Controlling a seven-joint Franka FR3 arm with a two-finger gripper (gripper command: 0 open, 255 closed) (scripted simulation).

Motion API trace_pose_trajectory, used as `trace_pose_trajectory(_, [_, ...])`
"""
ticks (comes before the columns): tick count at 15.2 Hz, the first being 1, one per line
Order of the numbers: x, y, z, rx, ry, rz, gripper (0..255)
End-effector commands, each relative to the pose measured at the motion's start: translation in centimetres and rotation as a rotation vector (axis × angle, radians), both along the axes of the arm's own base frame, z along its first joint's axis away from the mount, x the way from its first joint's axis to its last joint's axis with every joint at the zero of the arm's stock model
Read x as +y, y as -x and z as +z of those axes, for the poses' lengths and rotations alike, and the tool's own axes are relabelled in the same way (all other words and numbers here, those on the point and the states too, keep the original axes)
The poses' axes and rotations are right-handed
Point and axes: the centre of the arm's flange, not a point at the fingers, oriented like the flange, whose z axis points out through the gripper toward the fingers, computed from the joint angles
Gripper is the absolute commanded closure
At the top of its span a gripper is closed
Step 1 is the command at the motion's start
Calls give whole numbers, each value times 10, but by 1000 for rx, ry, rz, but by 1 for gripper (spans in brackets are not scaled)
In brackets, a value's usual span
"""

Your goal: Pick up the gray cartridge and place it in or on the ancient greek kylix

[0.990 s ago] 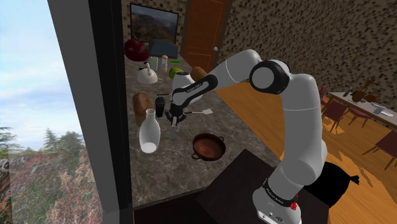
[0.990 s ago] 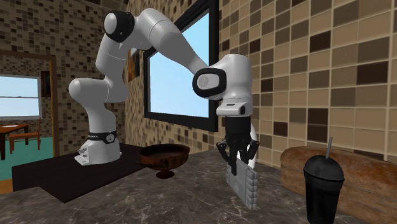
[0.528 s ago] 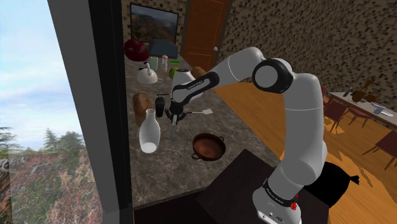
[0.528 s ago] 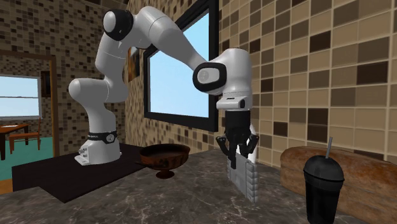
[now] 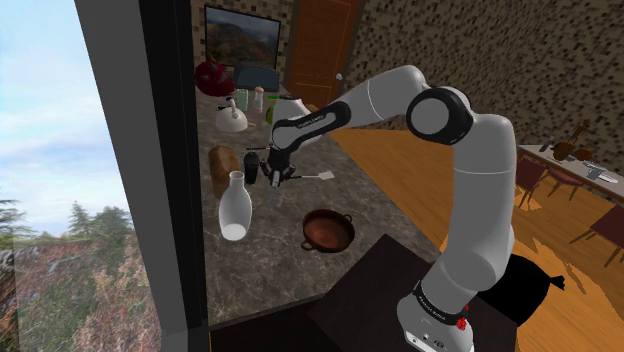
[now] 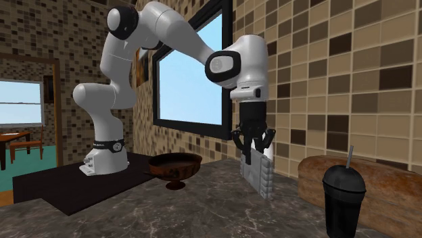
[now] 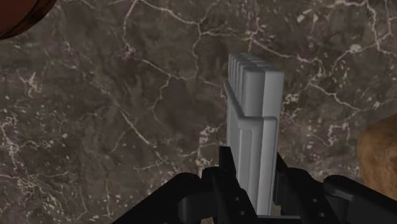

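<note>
Wrist view — the hand (image 7: 254,173) clasps the gray cartridge (image 7: 253,108) — a flat, ribbed, plain slab.

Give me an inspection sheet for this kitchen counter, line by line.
Surface: dark marbled counter, no spills seen.
Job's things: gray cartridge hangs upright from the gripper; brown kylix stands apart, empty.
Clutter: black lidded cup with straw, bread loaf, white bottle.
Grippers: shut on the cartridge.
Cables: nothing seen.
Surroundings: window, tiled wall, wooden door.
</note>
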Motion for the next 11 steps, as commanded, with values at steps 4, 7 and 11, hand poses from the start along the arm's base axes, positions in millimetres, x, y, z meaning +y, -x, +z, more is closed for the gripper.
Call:
trace_pose_trajectory(4, [0,1,26,0,0,0,255])
trace_pose_trajectory(7, [0,1,42,0,0,0,255])
trace_pose_trajectory(11, [0,1,63,0,0,0,255])
